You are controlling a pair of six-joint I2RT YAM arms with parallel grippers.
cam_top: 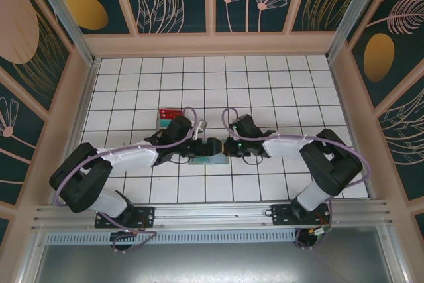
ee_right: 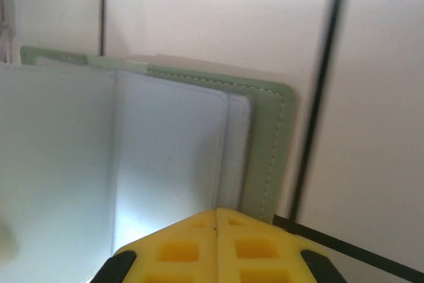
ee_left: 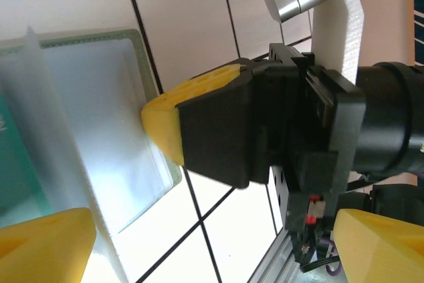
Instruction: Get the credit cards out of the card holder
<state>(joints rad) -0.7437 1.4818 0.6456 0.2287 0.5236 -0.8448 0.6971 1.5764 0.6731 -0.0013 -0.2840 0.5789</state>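
Note:
The card holder (ee_right: 268, 144) lies open on the white tiles, grey-green at its stitched edge and light blue inside (ee_left: 99, 117). My right gripper (ee_right: 217, 220) is shut, and its yellow tips rest on the blue lining near the holder's edge. From the left wrist those same tips (ee_left: 165, 124) are seen touching the holder. My left gripper (ee_left: 212, 250) is open, one yellow finger (ee_left: 40, 243) over the holder and the other (ee_left: 384, 243) off to the side, nothing between them. A teal card (ee_left: 13, 157) shows at the holder's far part. From above, both grippers meet over the holder (cam_top: 199, 160).
A red card (cam_top: 170, 112) with a teal edge (cam_top: 163, 122) beside it lies on the tiles just behind my left wrist. The metal rail (cam_top: 212, 213) runs along the near edge. Patterned walls enclose the tiled table (cam_top: 265, 84).

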